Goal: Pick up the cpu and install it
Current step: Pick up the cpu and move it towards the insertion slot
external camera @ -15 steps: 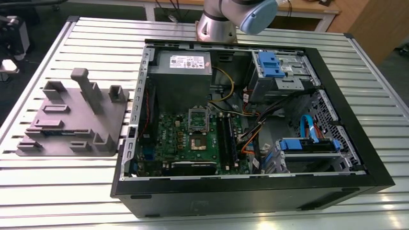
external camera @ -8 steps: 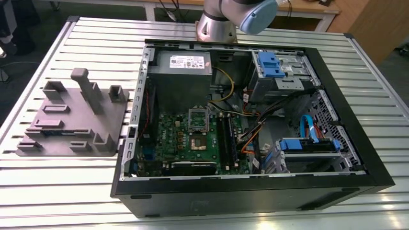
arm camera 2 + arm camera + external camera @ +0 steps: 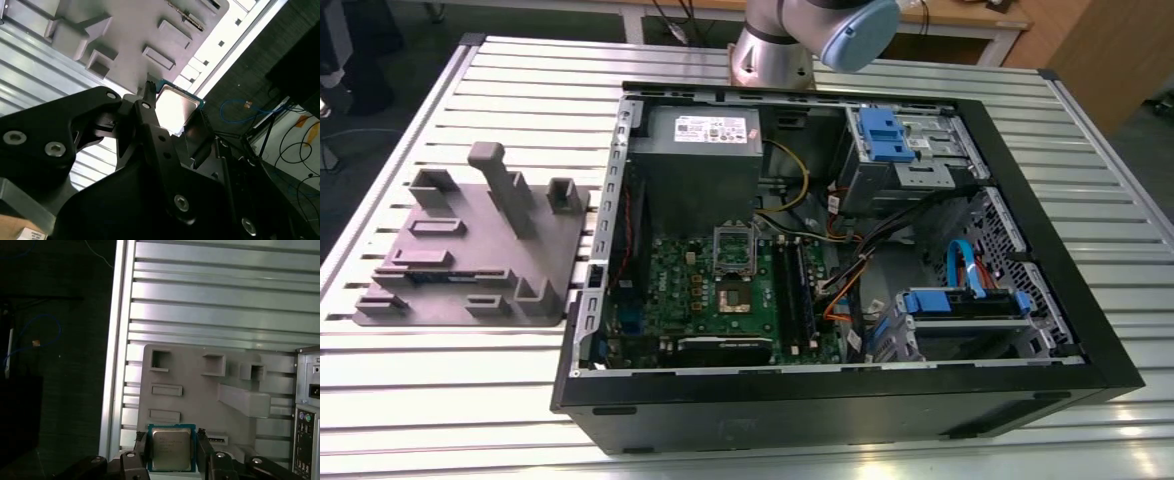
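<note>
The cpu (image 3: 171, 448), a small square chip with a shiny silver top and green rim, sits between my gripper's (image 3: 171, 449) two black fingers (image 3: 141, 446), which are shut on its opposite edges. In the second wrist view the cpu (image 3: 176, 103) shows the same way in the gripper (image 3: 175, 114). Well below it lies the grey fixture plate (image 3: 200, 402), which stands at the exterior view's left (image 3: 467, 262). Inside the open computer case, the motherboard's cpu socket (image 3: 738, 296) lies bare, its silver bracket (image 3: 735, 247) flipped up.
The black computer case (image 3: 1067, 300) lies open on the slatted metal table (image 3: 480, 400), holding a grey power supply (image 3: 700, 135), blue drive bays (image 3: 887, 135) and loose cables (image 3: 854, 270). Upright blocks (image 3: 500, 185) rise from the fixture plate. The arm's base (image 3: 774, 55) stands behind the case.
</note>
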Controlling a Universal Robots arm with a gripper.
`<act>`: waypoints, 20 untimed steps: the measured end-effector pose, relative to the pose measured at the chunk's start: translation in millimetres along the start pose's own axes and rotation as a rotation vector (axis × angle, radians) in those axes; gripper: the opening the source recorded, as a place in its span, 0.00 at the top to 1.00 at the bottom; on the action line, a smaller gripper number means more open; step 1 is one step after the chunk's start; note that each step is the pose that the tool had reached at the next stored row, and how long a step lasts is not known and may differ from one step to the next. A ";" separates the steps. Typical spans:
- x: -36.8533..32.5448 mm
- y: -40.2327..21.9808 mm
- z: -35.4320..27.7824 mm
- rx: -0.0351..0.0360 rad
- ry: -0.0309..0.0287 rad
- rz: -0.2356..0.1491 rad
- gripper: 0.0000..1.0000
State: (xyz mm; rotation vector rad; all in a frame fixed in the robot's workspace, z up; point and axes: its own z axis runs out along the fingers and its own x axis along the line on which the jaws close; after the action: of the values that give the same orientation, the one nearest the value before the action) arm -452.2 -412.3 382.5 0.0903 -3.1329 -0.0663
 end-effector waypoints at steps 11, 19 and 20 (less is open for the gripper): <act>-21.9 -1.3 0.1 -0.0002 0.0000 0.000 0.53; -40.6 -2.3 0.0 -0.0002 -0.0001 0.000 0.53; -42.7 -2.5 0.0 -0.0002 0.0000 0.000 0.53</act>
State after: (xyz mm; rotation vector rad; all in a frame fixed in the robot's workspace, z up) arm -409.4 -412.3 382.2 0.0904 -3.1329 -0.0666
